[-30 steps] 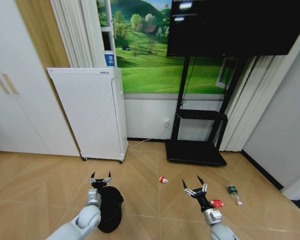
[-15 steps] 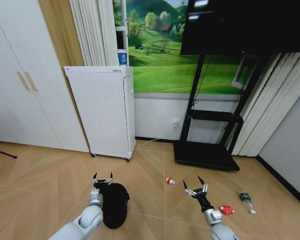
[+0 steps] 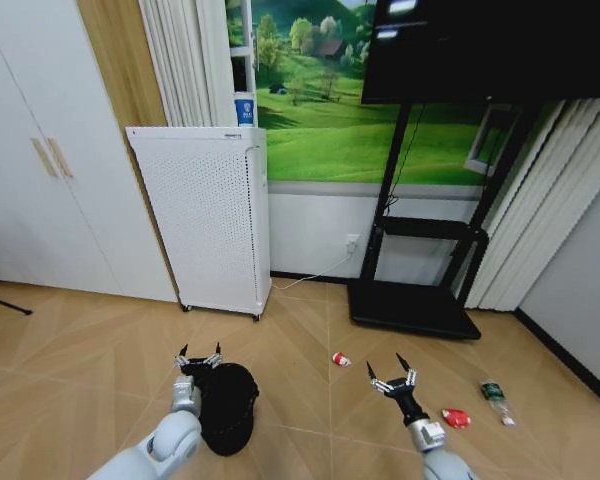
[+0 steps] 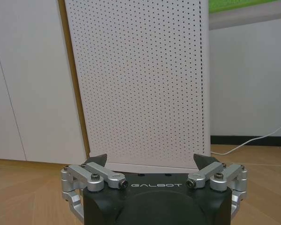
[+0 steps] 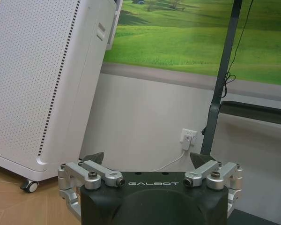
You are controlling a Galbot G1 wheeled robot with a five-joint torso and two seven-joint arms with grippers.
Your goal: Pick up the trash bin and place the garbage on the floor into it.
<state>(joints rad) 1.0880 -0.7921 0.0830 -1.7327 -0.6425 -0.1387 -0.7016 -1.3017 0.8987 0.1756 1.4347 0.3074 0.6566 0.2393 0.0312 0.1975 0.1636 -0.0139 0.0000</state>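
Head view: round black trash bin (image 3: 228, 407), wood-grain floor (image 3: 80, 350).

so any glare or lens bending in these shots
Head view: ceiling lights glare on the dark TV screen, and the wardrobe and curtains lean outward from wide-angle distortion. Left wrist view: the white perforated appliance is evenly lit, with no glare.
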